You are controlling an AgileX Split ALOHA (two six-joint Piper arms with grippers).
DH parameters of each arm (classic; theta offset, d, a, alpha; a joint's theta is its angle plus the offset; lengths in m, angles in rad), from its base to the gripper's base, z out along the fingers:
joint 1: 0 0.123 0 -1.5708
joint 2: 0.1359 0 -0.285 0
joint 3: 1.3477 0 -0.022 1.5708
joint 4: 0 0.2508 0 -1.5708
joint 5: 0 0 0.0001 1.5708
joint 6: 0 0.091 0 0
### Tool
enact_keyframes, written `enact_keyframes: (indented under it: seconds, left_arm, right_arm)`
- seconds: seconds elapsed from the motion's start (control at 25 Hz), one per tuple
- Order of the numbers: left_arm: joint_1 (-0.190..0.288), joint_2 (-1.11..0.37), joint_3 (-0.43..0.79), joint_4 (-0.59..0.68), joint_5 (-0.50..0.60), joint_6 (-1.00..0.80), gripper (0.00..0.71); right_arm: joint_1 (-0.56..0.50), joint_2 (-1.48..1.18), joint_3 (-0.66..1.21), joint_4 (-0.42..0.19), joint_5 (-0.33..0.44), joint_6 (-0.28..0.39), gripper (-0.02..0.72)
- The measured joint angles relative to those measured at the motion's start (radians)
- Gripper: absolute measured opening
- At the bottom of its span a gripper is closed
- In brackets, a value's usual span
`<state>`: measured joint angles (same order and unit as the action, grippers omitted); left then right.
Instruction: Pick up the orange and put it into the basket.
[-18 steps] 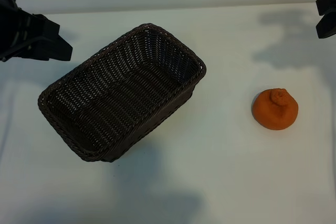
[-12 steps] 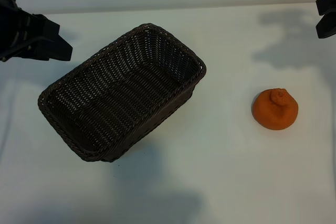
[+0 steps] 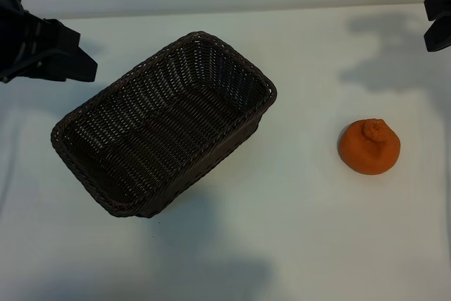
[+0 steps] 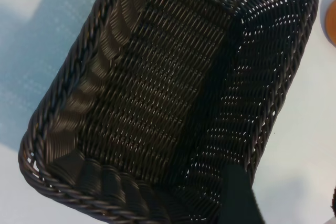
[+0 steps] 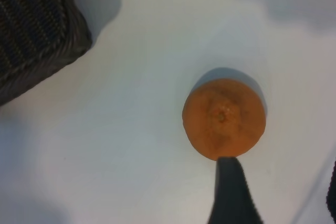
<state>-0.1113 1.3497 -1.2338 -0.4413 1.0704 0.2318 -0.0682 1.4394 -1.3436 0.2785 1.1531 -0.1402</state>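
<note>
Nothing is shifting between frames — right gripper [image 5: 278, 195] is hanging open over the orange [image 3: 369, 147]: light, firm, rollable; grasp across its middle.

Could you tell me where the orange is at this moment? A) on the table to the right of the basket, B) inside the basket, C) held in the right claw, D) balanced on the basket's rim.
A: the orange sits on the bare table, well apart from the empty basket.
</note>
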Motion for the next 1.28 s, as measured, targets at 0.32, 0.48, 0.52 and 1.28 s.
enact_keyframes:
  seconds: [0.32, 0.48, 0.52, 1.28]
  left_arm:
    - [0.000, 0.000, 0.000, -0.001, -0.026, 0.000, 0.461]
    - [0.000, 0.000, 0.000, 0.032, -0.095, 0.000, 0.461]
    - [0.000, 0.000, 0.000, 0.053, -0.112, 0.000, 0.461]
    - [0.000, 0.000, 0.000, 0.295, 0.055, -0.336, 0.422]
  right_arm:
    - [0.000, 0.000, 0.000, 0.000, 0.000, 0.000, 0.433]
    - [0.000, 0.000, 0.000, 0.000, 0.000, 0.000, 0.433]
    - [0.000, 0.000, 0.000, 0.000, 0.000, 0.000, 0.433]
    - [0.000, 0.000, 0.000, 0.000, 0.000, 0.000, 0.433]
